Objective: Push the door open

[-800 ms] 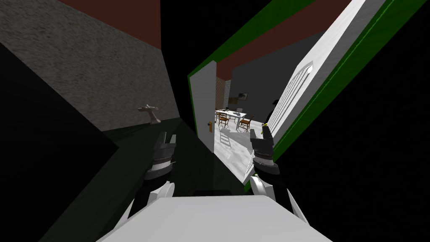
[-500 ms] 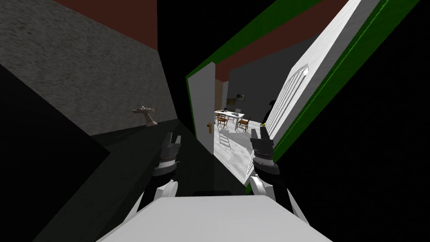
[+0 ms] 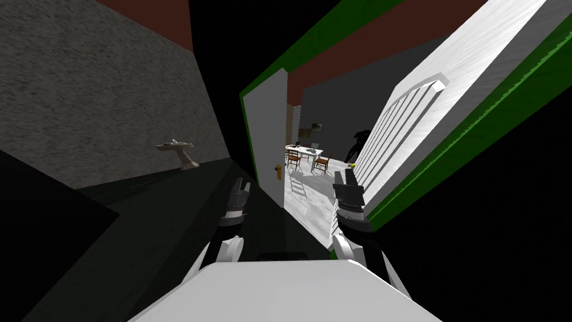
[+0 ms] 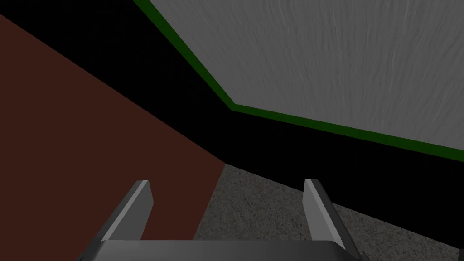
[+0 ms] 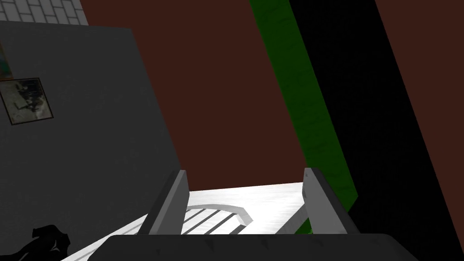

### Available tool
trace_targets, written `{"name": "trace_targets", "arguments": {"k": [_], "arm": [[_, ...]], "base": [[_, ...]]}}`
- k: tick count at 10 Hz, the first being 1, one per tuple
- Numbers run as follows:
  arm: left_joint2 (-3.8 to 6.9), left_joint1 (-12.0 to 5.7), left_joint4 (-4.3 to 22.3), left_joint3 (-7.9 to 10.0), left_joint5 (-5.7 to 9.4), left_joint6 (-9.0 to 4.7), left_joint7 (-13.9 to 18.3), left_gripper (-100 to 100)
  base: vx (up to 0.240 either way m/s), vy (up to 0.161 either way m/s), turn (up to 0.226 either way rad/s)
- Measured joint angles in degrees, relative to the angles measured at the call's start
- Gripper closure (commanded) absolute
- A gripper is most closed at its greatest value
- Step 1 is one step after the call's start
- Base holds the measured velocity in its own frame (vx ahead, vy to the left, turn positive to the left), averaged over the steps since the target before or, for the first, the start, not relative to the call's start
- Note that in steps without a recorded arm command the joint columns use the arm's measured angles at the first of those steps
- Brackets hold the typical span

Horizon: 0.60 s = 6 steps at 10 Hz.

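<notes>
Left gripper and right gripper are hanging spread, pinching nothing. Far left, a basin is holding something too small to tell. Centre, the door is standing ajar, knob on its near edge; I'm judging the left one is hovering beside it to shove. Right, a slatted panel is flanking the opening.

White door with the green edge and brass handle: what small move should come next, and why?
Probably ease the open left hand forward and rightward against the white, green-edged door, near its brass handle. The door stands only partly open, a white table and chairs showing past it, and the hand seems close beside its face, not yet pressing.
</notes>
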Motion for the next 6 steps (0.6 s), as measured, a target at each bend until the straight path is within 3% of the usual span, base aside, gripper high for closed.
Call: {"name": "trace_targets", "arguments": {"k": [6], "arm": [[1.23, -4.83, 7.57, -3.14, -0.43, 2.98, 1.48, -100]], "base": [[0.087, 0.105, -0.097]]}}
